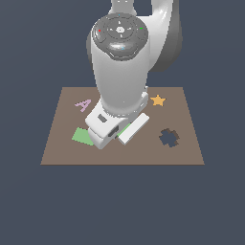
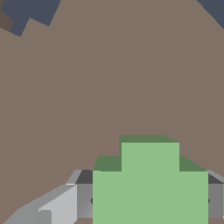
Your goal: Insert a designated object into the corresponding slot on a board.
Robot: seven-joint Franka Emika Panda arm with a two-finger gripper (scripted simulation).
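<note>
In the wrist view the light-green cross (image 2: 149, 183) fills the space between my gripper's (image 2: 149, 200) grey fingers (image 2: 83, 199), which press on it from both sides. The brown board (image 2: 109, 87) spreads beyond it, and a corner of the dark navy cross-shaped slot (image 2: 26, 13) shows at the picture's edge. In the exterior view the arm hides most of my gripper (image 1: 121, 132); only a sliver of the green cross (image 1: 124, 129) peeks out beside the white hand. The slot (image 1: 169, 138) lies apart from it, toward the exterior view's right on the board (image 1: 57, 153).
A green rectangle (image 1: 81, 137) lies just to the exterior view's left of the hand. A pink letter A (image 1: 83, 104) and an orange star (image 1: 158, 100) sit on the far part of the board. The arm's body towers over the board's middle.
</note>
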